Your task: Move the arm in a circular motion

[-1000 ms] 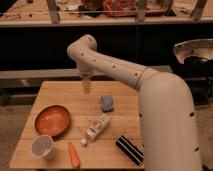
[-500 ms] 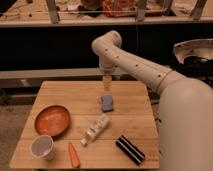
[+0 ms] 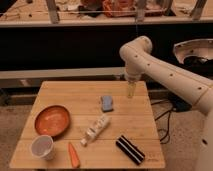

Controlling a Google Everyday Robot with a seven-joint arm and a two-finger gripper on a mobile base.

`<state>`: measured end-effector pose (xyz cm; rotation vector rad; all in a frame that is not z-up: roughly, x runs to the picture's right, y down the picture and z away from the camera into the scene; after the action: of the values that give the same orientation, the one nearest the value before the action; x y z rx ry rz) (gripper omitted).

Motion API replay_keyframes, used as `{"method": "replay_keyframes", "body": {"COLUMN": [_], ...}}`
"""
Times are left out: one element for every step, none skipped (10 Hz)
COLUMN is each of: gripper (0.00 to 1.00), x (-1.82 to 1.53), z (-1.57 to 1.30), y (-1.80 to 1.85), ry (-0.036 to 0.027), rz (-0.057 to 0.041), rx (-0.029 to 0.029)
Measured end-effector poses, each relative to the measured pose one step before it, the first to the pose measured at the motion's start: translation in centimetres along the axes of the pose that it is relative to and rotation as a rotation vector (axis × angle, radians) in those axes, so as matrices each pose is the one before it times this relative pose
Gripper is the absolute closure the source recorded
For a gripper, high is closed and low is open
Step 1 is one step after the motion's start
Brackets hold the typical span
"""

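Jaws: can't tell whether they're released or clenched; nothing visibly grasped. Layout on the wooden table [image 3: 75, 95], left to right:

- white paper cup [image 3: 42, 147], upright, at the table's near left corner
- orange bowl [image 3: 52, 120], on the table's left side, just behind the cup
- carrot [image 3: 73, 154], lying flat at the table's near edge, just right of the cup
- white bottle [image 3: 95, 130], on its side near the table's middle, lying diagonally with the cap end toward the near edge
- blue sponge [image 3: 106, 103], flat on the table, behind the middle
- black striped pouch [image 3: 130, 149], lying diagonally on the table's near right part
- gripper [image 3: 131, 90], a narrow tan tip pointing straight down over the table's far right part, apart from every item. Can't tell whether it touches the tabletop.
- arm [image 3: 160, 70], cream-white with small dark dots, comes in from beyond the table's right edge, rises to a rounded elbow above the table's far right corner, then drops to the gripper.
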<state>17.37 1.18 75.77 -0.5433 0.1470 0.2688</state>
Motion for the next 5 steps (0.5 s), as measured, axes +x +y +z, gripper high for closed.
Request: {"method": "replay_keyframes", "body": {"gripper": [0.2, 0.2, 0.2, 0.2, 0.2], "x": [2.788, 3.05, 1.654, 1.407, 0.849], "z": [-0.204, -0.242, -0.131, -0.099, -0.113], "y": [1.496, 2.138, 1.71, 1.755, 1.476], "ry": [0.01594, 0.01494, 0.00488, 0.00625, 0.00315], "rz": [0.03701, 0.0381, 0.02021, 0.01215, 0.00558], "rx": [-0.00299, -0.00445, -0.00451, -0.00158, 0.00133]}}
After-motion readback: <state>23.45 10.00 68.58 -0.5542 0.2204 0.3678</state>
